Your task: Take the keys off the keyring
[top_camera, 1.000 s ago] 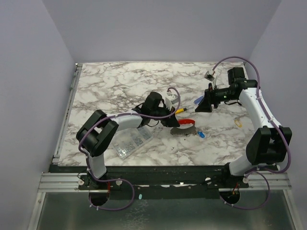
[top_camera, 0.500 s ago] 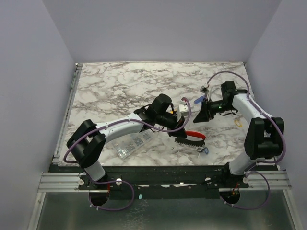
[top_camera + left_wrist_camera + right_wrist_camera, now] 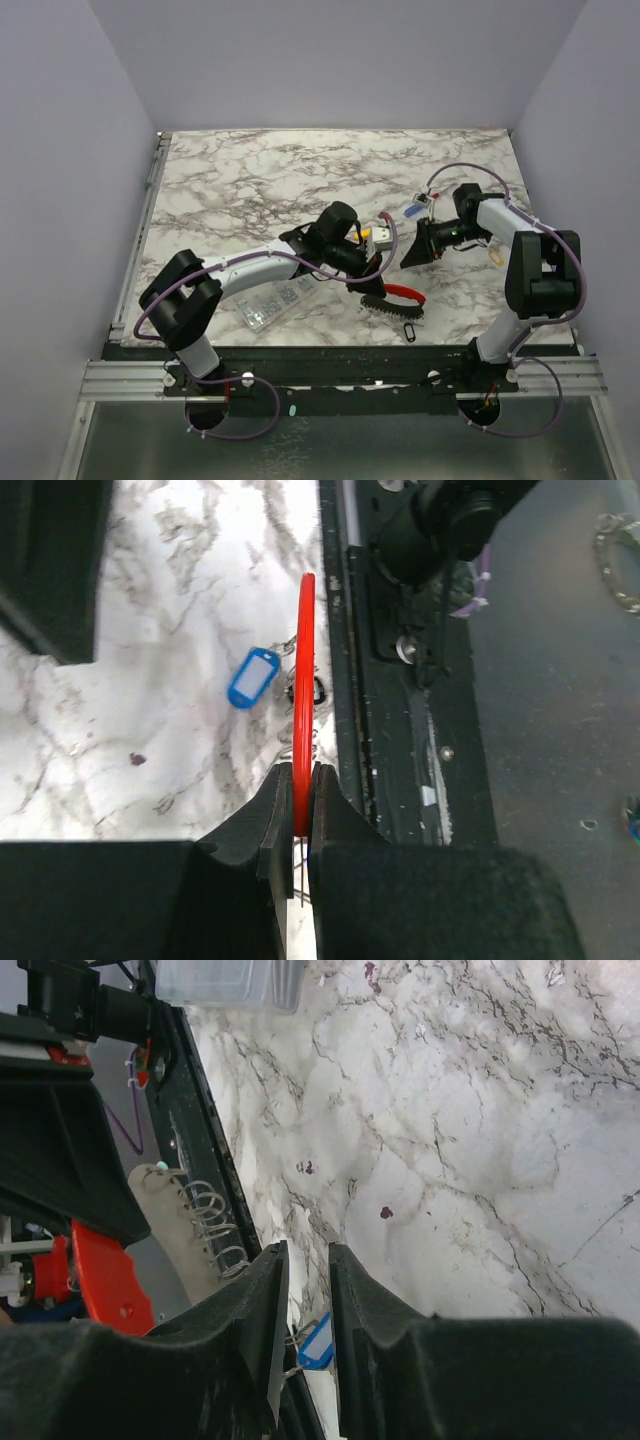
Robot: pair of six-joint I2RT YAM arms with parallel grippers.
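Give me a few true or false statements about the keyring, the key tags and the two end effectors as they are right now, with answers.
1. The left end effector is clamped on the keyring's red band. True.
2. The clear plastic box lies beside the right arm. False: it lies by the left arm.
3. A blue key tag hangs in the air from the lifted keyring. True.
4. The right end effector grips the red band. False: its fingers stand slightly apart with bare marble showing between them, and the band is off to one side.
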